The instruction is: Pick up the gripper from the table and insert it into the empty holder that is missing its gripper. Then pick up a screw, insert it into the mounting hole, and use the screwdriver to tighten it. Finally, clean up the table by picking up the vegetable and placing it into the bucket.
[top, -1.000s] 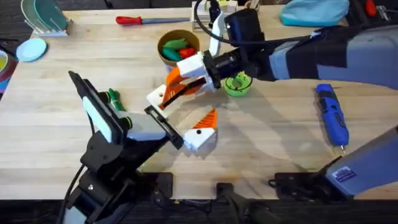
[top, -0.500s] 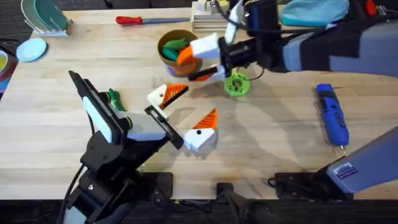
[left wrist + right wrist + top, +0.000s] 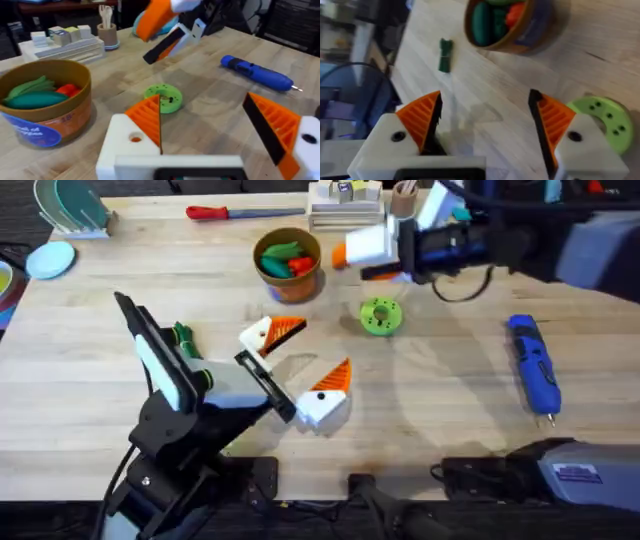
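Overhead: right gripper [image 3: 362, 262] up off the tabletop near the far edge, fingers spread, nothing between them. Left gripper [image 3: 292, 367] mid-table toward the front edge, also spread, empty, both orange tips on. Bucket [image 3: 288, 259] by far edge w/ toy veg inside. Dark-green vegetable [image 3: 184, 340] toward the left side. Screwdriver [image 3: 532, 363] near the right edge.

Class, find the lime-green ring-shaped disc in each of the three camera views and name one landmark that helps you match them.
Overhead: the lime-green disc lies mid-table, right of the bucket.
Left wrist: the disc is at centre, beyond the left arm's orange pads, bucket at the left edge.
Right wrist: the disc is at the right edge, behind one white finger.
Shared landmark: the bucket.
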You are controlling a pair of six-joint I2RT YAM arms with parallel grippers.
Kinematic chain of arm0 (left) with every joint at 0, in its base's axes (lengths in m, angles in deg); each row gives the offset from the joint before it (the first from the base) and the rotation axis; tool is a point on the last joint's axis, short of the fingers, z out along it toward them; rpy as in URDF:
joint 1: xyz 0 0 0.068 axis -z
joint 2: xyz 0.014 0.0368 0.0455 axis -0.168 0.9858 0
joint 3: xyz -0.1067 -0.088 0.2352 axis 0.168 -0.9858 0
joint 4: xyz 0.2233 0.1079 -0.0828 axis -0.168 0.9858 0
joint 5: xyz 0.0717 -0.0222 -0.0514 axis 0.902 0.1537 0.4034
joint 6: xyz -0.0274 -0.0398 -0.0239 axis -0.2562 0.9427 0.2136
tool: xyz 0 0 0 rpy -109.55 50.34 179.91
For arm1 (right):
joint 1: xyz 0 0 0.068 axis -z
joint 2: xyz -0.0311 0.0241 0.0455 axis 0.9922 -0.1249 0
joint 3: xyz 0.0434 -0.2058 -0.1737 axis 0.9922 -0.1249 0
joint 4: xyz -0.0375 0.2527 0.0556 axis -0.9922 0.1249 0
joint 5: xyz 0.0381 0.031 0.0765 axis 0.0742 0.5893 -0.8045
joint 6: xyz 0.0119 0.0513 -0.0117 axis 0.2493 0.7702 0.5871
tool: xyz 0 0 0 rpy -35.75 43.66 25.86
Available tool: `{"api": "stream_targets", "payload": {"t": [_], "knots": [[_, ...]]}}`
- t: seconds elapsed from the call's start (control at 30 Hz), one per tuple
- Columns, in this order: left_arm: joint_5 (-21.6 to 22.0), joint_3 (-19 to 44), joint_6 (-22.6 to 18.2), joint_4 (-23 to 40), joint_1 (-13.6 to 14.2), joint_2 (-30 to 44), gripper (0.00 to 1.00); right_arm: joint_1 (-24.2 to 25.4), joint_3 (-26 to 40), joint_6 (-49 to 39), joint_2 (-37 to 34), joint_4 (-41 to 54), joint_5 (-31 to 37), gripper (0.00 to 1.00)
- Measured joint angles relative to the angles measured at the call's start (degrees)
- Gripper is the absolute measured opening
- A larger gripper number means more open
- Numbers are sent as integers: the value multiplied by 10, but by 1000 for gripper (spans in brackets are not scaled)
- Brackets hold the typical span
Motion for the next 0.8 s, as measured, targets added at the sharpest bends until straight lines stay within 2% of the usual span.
{"api": "stream_targets", "payload": {"t": [0.13, 0.27, 0.4, 0.53, 0.6, 0.67, 0.8], "knots": [[-30, 0, 0, -1, 0, 0, 993, -13, 0, -93, 50, 128, 128, 993], [-67, 0, 0, -3, 0, 0, 992, -27, 0, -156, 72, 191, 233, 993], [-108, 0, 0, -3, 0, 0, 993, -28, 0, -187, 70, 198, 281, 994], [-133, 0, 0, -3, 0, 0, 993, -39, 0, -242, 70, 209, 301, 985], [-141, 0, 0, -3, 0, 0, 993, -55, 0, -274, 67, 210, 316, 946], [-143, 0, 0, -3, 0, 0, 993, -75, 0, -298, 60, 207, 335, 847], [-146, 0, 0, -3, 0, 0, 993, -111, 0, -328, 25, 201, 380, 721]]}}
